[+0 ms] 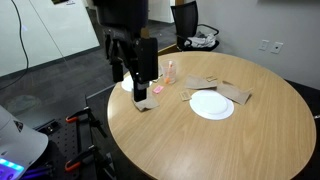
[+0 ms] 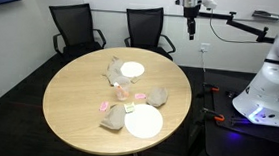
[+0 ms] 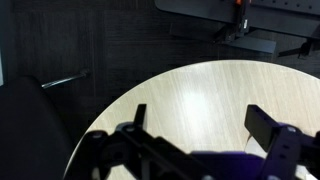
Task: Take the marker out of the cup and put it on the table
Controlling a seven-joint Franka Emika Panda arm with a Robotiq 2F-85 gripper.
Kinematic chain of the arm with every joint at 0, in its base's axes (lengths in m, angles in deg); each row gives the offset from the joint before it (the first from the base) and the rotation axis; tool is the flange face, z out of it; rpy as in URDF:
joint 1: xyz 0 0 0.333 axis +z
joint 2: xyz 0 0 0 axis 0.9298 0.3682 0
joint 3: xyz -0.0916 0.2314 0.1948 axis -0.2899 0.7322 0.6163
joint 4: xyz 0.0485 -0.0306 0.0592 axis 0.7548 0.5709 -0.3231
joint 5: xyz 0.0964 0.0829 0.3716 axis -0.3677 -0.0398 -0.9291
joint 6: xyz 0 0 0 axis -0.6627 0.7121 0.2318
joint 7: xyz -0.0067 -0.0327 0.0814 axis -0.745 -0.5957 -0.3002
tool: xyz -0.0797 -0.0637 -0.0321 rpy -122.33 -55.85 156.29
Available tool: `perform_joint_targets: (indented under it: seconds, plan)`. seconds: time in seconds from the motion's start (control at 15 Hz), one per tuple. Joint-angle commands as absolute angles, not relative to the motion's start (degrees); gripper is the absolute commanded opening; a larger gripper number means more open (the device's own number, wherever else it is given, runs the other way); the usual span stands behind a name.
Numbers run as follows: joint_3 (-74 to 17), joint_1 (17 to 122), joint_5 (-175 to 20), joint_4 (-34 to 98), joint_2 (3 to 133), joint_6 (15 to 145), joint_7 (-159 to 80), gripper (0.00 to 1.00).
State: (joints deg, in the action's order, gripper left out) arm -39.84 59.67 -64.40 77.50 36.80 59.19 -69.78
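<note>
The clear cup [image 1: 169,71] stands on the round wood-grain table [image 1: 180,140] near its far side, with the orange-red marker [image 1: 170,66] upright inside it. My gripper [image 1: 139,90] hangs open and empty, high above the table's edge and well away from the cup. In the wrist view the gripper [image 3: 195,115] shows two fingers spread wide over bare table top [image 3: 200,85], and neither cup nor marker is visible. In an exterior view the gripper [image 2: 190,32] points down beyond the table's rim [image 2: 77,108].
A white plate [image 1: 211,105] and crumpled brown paper [image 1: 235,94] lie near the middle of the table. A second white plate [image 2: 132,68] sits at the far side. Two black chairs [image 2: 75,28] stand behind the table. A black robot stand with orange clamps sits beside the table.
</note>
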Motion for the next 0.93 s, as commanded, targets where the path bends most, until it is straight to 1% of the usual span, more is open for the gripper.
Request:
perform_joint_targets:
  seconds: [0.0,0.6,0.87]
  plan:
    - [-38.98,59.4,-64.7,76.57,37.12,59.32,-69.91,1.0]
    - [-34.55,62.27,-64.35,68.85,38.61,62.34,-69.0,1.0]
    - [-32.78,63.82,-65.37,66.09,40.77,69.28,-68.32,1.0]
